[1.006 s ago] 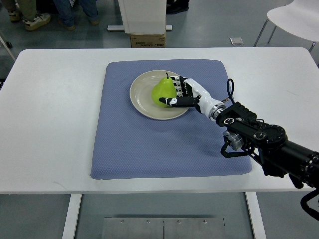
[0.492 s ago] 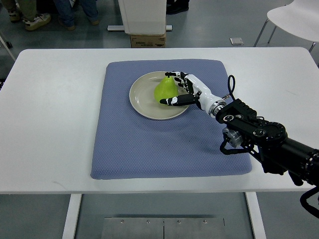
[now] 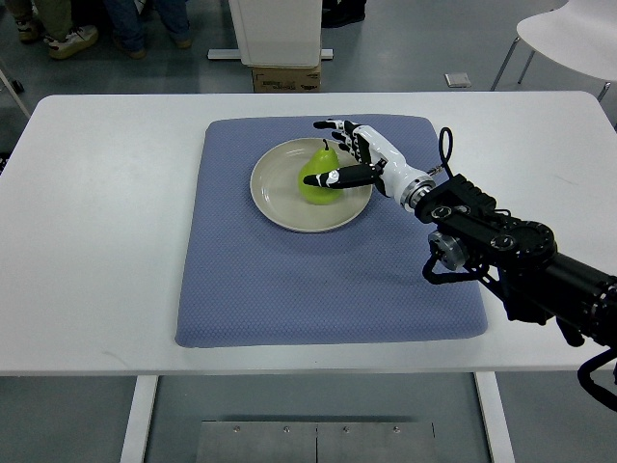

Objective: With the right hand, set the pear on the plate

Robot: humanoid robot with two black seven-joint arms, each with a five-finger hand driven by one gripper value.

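Observation:
A green pear (image 3: 319, 165) stands upright on the beige plate (image 3: 271, 185), right of the plate's middle. The plate lies on a blue mat (image 3: 289, 280). My right hand (image 3: 319, 152) reaches in from the right and sits just right of and over the pear. Its fingers (image 3: 333, 125) are spread apart above the pear's stem, and the thumb (image 3: 323, 178) lies across the pear's front side. The hand looks open, and I cannot tell whether the thumb touches the pear. The left arm is out of view.
The mat covers the middle of a white table (image 3: 96, 212). The right arm's black forearm (image 3: 511, 256) crosses the mat's right edge. Beyond the table are a cardboard box (image 3: 285, 77), a white chair (image 3: 569, 34) and people's feet (image 3: 72, 39).
The hand has opened: the fingers lifted off the pear and spread upward. The pear has settled upright on the plate, and the hand shifted slightly toward the far side.

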